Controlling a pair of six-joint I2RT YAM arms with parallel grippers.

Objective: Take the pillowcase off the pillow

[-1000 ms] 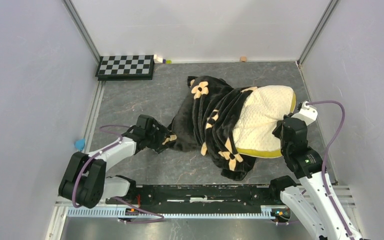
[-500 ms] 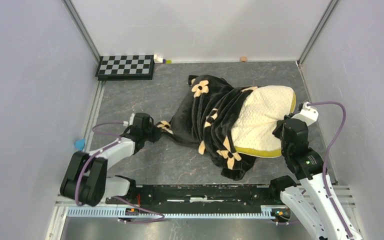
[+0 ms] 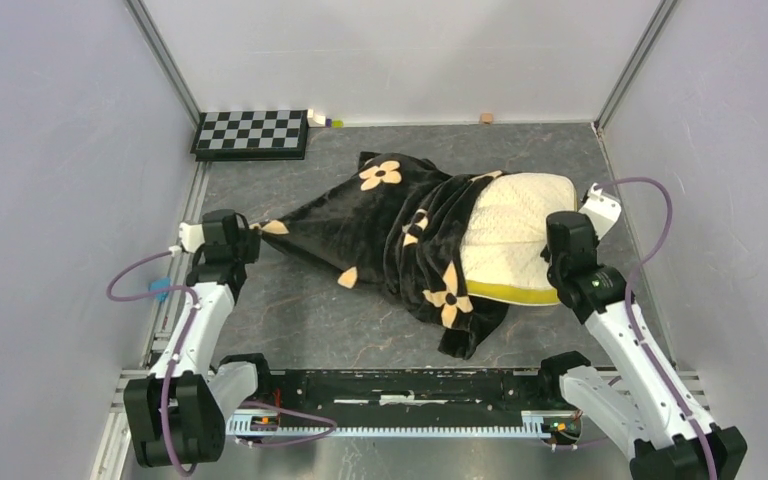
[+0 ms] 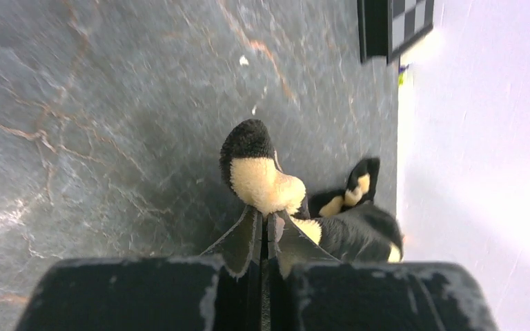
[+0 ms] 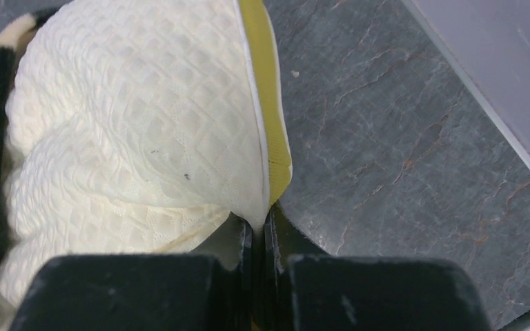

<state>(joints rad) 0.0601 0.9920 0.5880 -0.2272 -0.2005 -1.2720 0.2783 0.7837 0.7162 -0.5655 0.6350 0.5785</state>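
Observation:
The black plush pillowcase (image 3: 360, 215) with tan flowers lies stretched leftward across the grey table, still bunched over the left half of the pillow. The cream quilted pillow (image 3: 510, 230) with olive-yellow trim sticks out of it on the right. My left gripper (image 3: 252, 232) is shut on the pillowcase's left corner; in the left wrist view a cream and black tuft (image 4: 262, 181) pokes past the left gripper (image 4: 265, 222). My right gripper (image 3: 557, 268) is shut on the pillow's edge, pinching white cloth beside the yellow trim (image 5: 269, 131) in the right gripper (image 5: 257, 219).
A black-and-white checkerboard (image 3: 252, 133) lies at the back left by the wall. Small bits sit along the back wall (image 3: 486, 118). Grey walls close in on both sides, and a blue object (image 3: 159, 290) lies by the left rail.
My left gripper shut on the pillowcase corner and pulled it left and back, stretching the cover out beside the pillow. The pillow and right gripper shifted slightly back.

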